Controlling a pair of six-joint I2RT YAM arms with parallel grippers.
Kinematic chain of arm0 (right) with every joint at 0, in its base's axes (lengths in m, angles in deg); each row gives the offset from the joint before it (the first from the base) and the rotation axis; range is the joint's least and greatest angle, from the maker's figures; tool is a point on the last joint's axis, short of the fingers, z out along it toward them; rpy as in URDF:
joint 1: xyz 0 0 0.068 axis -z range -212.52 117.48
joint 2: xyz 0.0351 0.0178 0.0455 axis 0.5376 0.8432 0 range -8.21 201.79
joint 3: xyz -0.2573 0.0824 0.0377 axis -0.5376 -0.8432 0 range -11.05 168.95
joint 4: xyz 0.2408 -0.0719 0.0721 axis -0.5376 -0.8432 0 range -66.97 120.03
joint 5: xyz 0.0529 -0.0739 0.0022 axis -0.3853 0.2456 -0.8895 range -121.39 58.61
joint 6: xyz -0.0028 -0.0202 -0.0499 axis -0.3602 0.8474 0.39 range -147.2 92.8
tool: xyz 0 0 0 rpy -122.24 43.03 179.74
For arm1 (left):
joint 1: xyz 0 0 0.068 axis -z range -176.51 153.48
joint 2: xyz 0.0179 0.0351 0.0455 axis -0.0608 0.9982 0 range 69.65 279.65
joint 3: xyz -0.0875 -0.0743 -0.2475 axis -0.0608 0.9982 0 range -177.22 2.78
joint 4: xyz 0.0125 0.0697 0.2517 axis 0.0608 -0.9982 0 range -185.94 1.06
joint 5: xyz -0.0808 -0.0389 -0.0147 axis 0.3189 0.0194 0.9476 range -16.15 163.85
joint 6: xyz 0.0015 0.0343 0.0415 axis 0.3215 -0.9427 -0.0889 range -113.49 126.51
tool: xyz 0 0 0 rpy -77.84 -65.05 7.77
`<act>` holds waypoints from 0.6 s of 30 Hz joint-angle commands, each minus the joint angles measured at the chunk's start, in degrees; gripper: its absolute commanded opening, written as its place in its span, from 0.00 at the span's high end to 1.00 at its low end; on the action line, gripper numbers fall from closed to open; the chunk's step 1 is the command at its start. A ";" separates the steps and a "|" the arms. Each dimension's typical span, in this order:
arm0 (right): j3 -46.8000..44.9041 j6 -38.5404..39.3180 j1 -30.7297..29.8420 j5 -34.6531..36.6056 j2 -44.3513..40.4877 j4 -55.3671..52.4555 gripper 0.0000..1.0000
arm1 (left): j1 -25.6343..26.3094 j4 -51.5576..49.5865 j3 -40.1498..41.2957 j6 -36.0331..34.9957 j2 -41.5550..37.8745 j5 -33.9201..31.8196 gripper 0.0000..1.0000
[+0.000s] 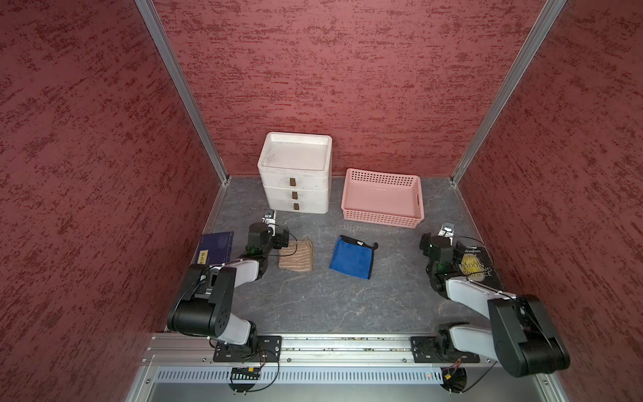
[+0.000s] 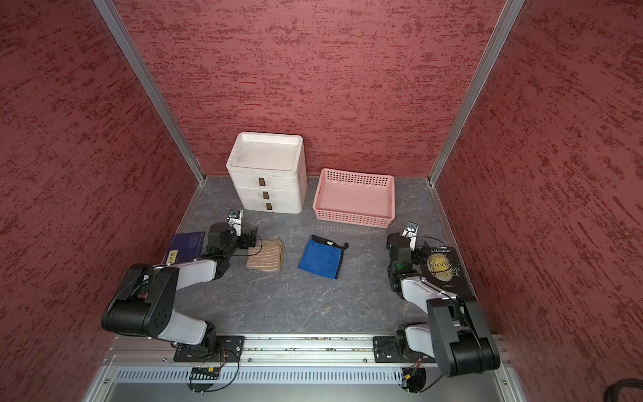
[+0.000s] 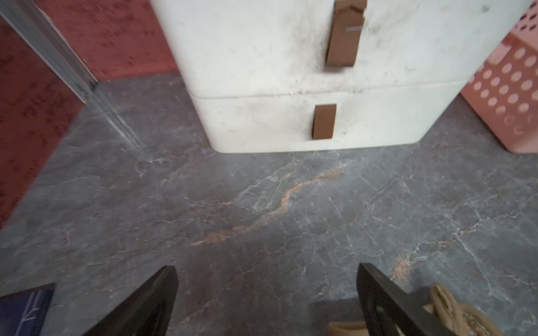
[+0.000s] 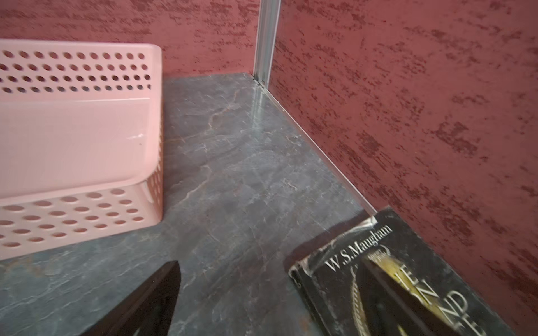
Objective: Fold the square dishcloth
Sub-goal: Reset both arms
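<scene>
The square dishcloth [image 1: 352, 257] [image 2: 322, 259] is blue with black trim and lies folded flat mid-table, untouched by either arm. A beige striped cloth [image 1: 296, 258] [image 2: 265, 258] lies folded to its left. My left gripper [image 1: 280, 238] [image 3: 266, 267] hovers open just past that beige cloth's [image 3: 454, 314] far left corner, with bare table between its fingers. My right gripper [image 1: 455, 251] [image 4: 269, 261] stands open far to the right of the dishcloth. One of its fingers is over a black book [image 1: 478, 266] [image 4: 378, 276]. It holds nothing.
A white three-drawer unit [image 1: 295, 177] [image 3: 291, 58] and a pink perforated basket [image 1: 381, 219] [image 4: 72, 218] stand at the back. A dark blue book [image 1: 215, 247] [image 3: 23, 311] lies by the left wall. Red walls close in three sides.
</scene>
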 commanded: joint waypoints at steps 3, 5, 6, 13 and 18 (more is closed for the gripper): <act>-2.32 1.48 2.17 -12.60 4.10 21.50 0.02 | -3.35 41.53 13.48 1.43 7.56 3.48 0.00; -4.87 2.15 2.43 -15.12 9.21 32.24 0.01 | -2.14 37.37 12.74 0.39 4.06 3.61 0.00; -4.96 2.66 2.58 -17.51 9.55 31.58 0.02 | -2.33 32.30 11.21 1.13 4.12 2.43 0.00; 0.65 4.67 3.44 -25.34 15.18 26.16 0.02 | -5.64 17.72 3.17 7.16 3.67 -2.09 0.00; 3.00 3.77 3.43 -23.56 15.21 21.35 0.01 | -5.92 17.49 3.13 7.14 3.75 -1.83 0.00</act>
